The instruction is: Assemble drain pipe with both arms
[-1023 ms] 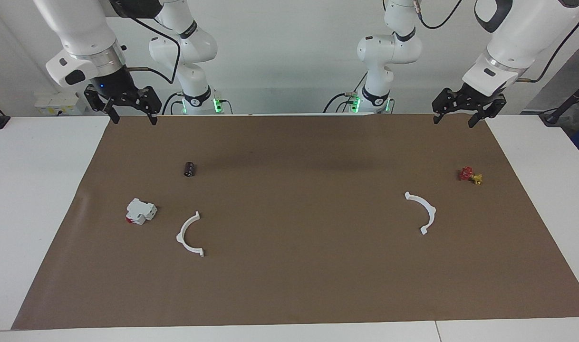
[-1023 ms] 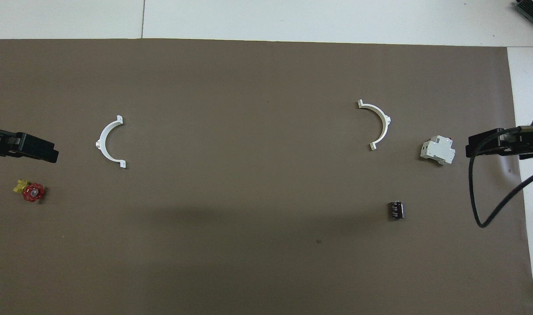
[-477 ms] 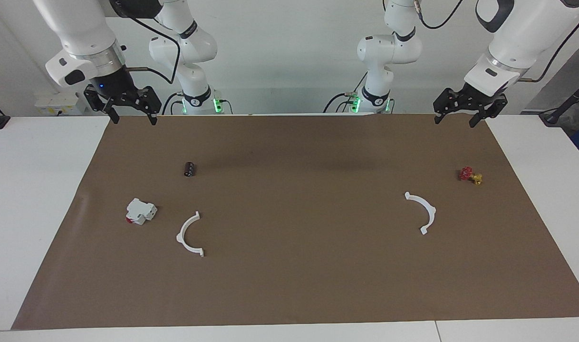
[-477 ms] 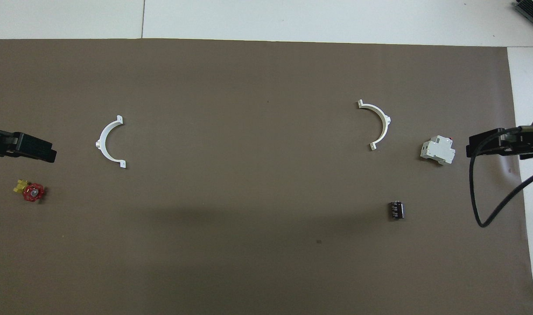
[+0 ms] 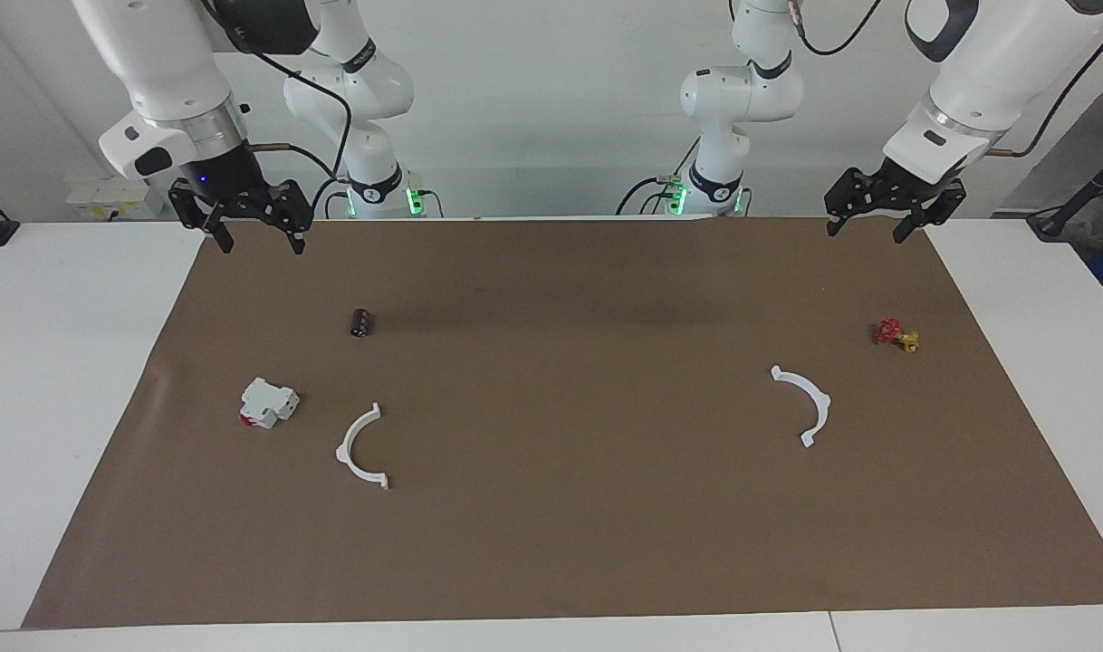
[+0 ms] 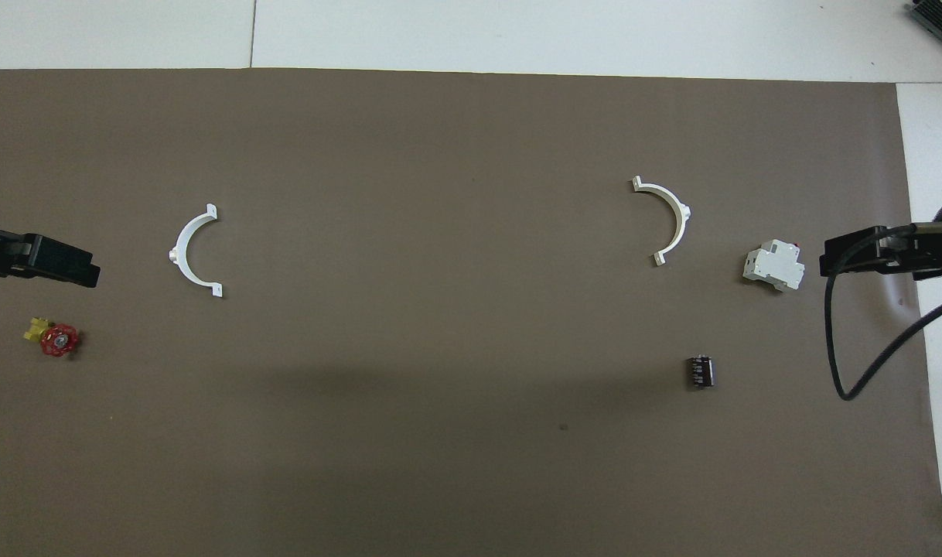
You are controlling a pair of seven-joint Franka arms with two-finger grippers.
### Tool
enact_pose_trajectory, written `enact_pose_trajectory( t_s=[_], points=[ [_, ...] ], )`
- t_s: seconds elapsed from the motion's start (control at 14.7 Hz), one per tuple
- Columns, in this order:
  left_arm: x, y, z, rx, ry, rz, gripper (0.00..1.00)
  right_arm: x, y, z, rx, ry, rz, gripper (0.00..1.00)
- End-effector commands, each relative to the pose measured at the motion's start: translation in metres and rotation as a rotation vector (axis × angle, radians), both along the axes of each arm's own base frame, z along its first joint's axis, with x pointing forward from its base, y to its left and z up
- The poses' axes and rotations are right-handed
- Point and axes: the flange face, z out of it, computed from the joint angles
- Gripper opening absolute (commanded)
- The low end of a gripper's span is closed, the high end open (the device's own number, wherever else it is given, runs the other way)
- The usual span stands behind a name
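Both black two-finger grippers, left (image 5: 868, 226) and right (image 5: 260, 241), are hanging open and empty over the brown mat's (image 5: 570, 543) left and right sides. The two thin white plastic half-rings are lying well apart, one (image 5: 361, 448) beside the white box with a red part (image 5: 267, 403), the other (image 5: 805, 403) near the red-and-yellow valve (image 5: 896, 335), with bare mat between them.

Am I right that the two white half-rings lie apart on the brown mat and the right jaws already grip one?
Not quite. The half-rings do lie apart, but the right gripper holds nothing: its jaws hang open above the mat, as the facing view shows.
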Motion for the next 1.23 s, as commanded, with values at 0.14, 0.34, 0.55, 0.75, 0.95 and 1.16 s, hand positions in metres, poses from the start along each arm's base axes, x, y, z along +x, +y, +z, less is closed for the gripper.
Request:
enact_pose_trajectory(
  t_s=[0.14, 0.34, 0.55, 0.75, 0.95, 1.16],
  points=[
    [-0.004, -0.004, 0.003, -0.002, -0.007, -0.006, 1.0, 0.054, 0.003, -0.057, 0.039, 0.003, 0.07, 1.0],
    [-0.005, -0.007, 0.003, -0.002, -0.007, -0.015, 1.0, 0.095, 0.014, -0.115, 0.05, -0.041, 0.122, 1.0],
    [-0.005, -0.007, 0.002, -0.003, -0.001, -0.012, 1.0, 0.115, 0.022, -0.163, 0.037, -0.076, 0.217, 1.0],
    [-0.006, -0.007, -0.002, -0.003, 0.004, -0.012, 1.0, 0.122, 0.027, -0.211, 0.033, -0.068, 0.413, 1.0],
    [-0.01, -0.008, -0.01, -0.004, -0.004, -0.017, 1.0, 0.127, 0.019, -0.249, 0.044, -0.119, 0.504, 1.0],
    [-0.004, -0.003, -0.011, -0.005, -0.047, -0.01, 1.0, 0.122, 0.024, -0.291, 0.044, -0.134, 0.475, 1.0]
  ],
)
